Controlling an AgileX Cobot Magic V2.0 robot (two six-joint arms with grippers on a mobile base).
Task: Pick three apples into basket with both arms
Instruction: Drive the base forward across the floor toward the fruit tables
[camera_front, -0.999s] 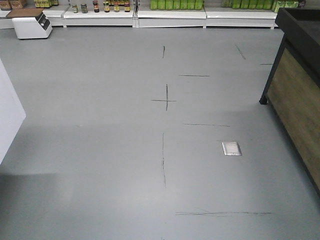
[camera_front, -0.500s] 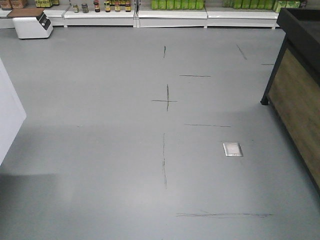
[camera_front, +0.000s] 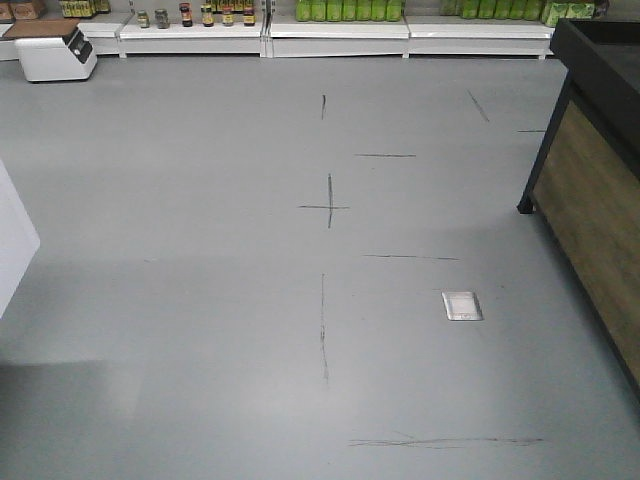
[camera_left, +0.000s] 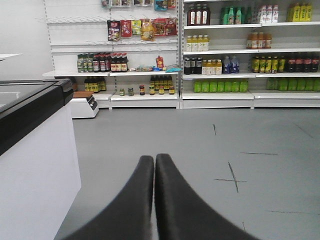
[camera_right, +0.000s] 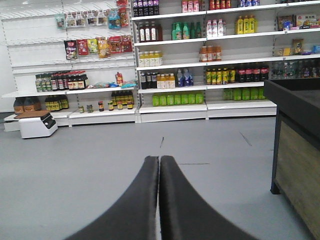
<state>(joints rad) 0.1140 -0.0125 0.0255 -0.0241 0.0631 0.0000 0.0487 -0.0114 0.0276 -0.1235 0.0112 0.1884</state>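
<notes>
**Left.** Your left gripper (camera_left: 154, 159) has its fingers pressed together with nothing between them. It points out level over grey floor (camera_left: 260, 135). Close on its left stands a white counter with a black rim (camera_left: 30, 150). Far ahead of it are stocked shelves (camera_left: 145, 75).

**Middle.** The front view shows only floor ahead of both tools, with a cross mark (camera_front: 329, 207) and a small metal plate (camera_front: 461, 305) further right. No apples and no basket show in any view, so you cannot place them from here.

**Right.** Your right gripper (camera_right: 159, 159) is also closed and empty. Ahead and to its left, a white machine (camera_right: 34, 125) sits by the low shelf. Close on its right is a black-topped, wood-sided stand (camera_right: 295, 155). You cannot see what is on top of it from this height.

**Handling (judgement).**
- Expect the apples to be firm and fairly light, with smooth skin that is likely slick.
- Being round, they will tend to roll or squirt out of pointed fingers.
- Open the fingers wide first, then come from above and take each apple across its widest part, with the fingers on opposite sides.
- Squeeze only enough to hold, because the flesh bruises.
- The basket is probably stiff, light plastic and may slide, so lower each apple in rather than dropping it.
</notes>
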